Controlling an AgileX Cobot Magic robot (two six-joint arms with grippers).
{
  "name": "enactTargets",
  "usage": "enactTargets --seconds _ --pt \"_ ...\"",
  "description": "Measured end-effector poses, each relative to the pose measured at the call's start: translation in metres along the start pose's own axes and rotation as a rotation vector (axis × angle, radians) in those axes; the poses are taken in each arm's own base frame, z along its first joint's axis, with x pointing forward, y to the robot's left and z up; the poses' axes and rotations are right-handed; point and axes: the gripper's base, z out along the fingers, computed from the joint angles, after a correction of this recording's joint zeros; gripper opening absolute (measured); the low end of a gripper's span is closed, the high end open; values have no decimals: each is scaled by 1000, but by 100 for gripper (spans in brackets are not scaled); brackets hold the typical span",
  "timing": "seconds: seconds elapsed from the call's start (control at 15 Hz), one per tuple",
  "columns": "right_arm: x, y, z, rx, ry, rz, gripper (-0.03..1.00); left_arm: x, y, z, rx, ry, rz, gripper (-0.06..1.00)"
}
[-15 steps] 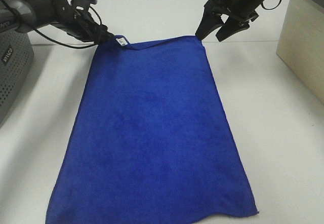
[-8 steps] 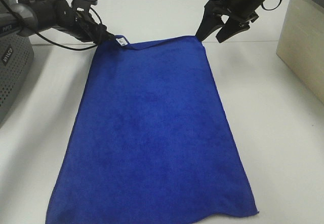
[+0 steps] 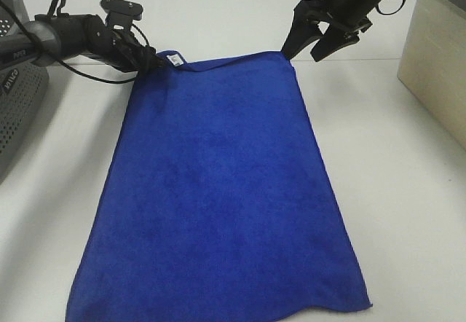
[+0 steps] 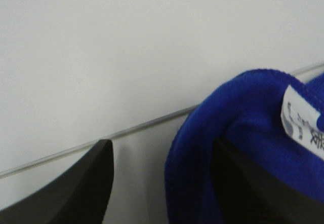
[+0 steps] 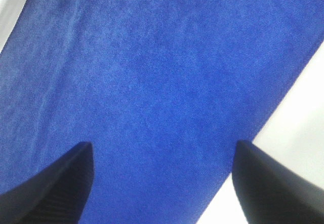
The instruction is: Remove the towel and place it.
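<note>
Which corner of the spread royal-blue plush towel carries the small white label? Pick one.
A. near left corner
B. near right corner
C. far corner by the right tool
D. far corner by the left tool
D: the white label sits on the royal-blue plush towel beside the left tool.

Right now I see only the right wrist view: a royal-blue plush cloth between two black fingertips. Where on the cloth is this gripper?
Observer: The right gripper is open at the far right corner of the royal-blue plush towel, as the high camera shows it.
Operator: Is the towel bunched up?
Observer: No, it lies spread out flat on the white table.
Operator: And the other arm?
Observer: The left gripper is at the far left corner, beside the small white label. Its jaws are apart, and the corner is folded against one finger.
</note>
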Motion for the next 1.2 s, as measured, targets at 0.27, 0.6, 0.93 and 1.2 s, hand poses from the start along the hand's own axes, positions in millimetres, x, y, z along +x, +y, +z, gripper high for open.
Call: enactTargets --seconds 0.27,0.6,0.93,1.2 --pt "0 0 0 -1 3 0 75 -2 12 -1 -22 -33 -232 55" --pt "-1 2 -5 5 -3 -3 75 -7 29 -13 -40 50 -325 55" --pt "-6 23 -44 49 -67 0 75 -62 28 -63 -13 148 -280 56" --pt "-6 39 -82 147 -111 61 75 -103 26 -124 -4 270 -250 66"
